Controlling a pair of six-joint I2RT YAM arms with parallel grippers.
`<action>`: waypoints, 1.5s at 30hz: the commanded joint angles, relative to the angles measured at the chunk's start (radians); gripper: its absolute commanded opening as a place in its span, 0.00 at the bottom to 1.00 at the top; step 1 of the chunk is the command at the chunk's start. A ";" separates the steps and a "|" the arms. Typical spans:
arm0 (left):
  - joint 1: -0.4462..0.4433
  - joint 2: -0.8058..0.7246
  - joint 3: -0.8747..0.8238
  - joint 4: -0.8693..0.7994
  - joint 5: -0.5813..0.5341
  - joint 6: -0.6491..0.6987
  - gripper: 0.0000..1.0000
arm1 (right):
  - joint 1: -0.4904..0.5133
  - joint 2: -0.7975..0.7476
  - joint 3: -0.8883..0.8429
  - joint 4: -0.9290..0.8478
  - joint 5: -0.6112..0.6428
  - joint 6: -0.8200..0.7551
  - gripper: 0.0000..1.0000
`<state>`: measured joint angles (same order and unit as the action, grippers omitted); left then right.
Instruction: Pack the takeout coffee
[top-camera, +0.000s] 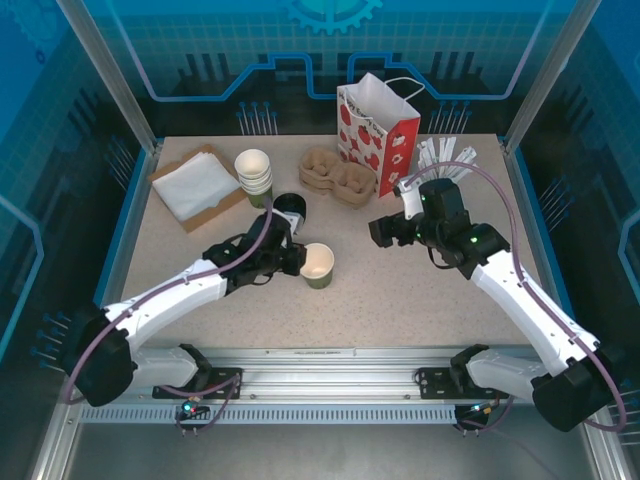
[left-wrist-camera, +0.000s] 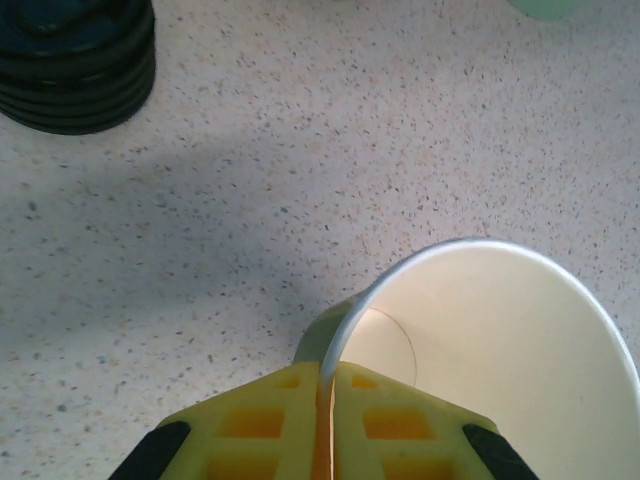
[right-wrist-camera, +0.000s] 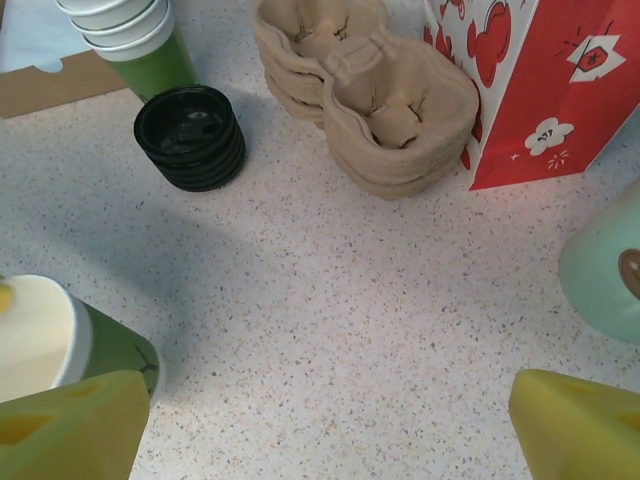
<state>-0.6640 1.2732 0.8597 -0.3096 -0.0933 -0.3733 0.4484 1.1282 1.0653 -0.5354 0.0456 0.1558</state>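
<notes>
The left gripper (left-wrist-camera: 330, 392) pinches the rim of the lidless paper cup (left-wrist-camera: 500, 330), one finger inside and one outside. The cup is mid-table, near the stack of black lids (right-wrist-camera: 190, 137). The right gripper (top-camera: 382, 232) hovers apart from it, fingers spread wide.

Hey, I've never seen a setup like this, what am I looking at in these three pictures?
Two robot arms are bolted to a table. One picture looks down from above; the other two come from cameras on each wrist. The left gripper is shut on the rim of a lidless paper cup. The right gripper is open, holding nothing. On the table sit a stack of cups, black lids, cardboard cup carriers, a red-and-white paper bag and napkins.
</notes>
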 joint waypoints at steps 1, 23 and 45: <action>-0.032 0.045 -0.031 0.107 -0.069 -0.049 0.11 | -0.009 -0.003 -0.008 -0.008 -0.019 -0.007 0.94; 0.137 -0.028 0.047 0.054 -0.062 0.008 0.54 | 0.118 0.009 -0.003 0.076 -0.015 -0.012 0.94; 0.328 0.524 0.417 -0.011 -0.196 0.106 0.43 | 0.184 0.114 0.030 0.114 -0.016 -0.015 0.93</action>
<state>-0.3511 1.7676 1.2346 -0.2939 -0.2581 -0.2863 0.6155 1.2339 1.0622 -0.4400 0.0257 0.1555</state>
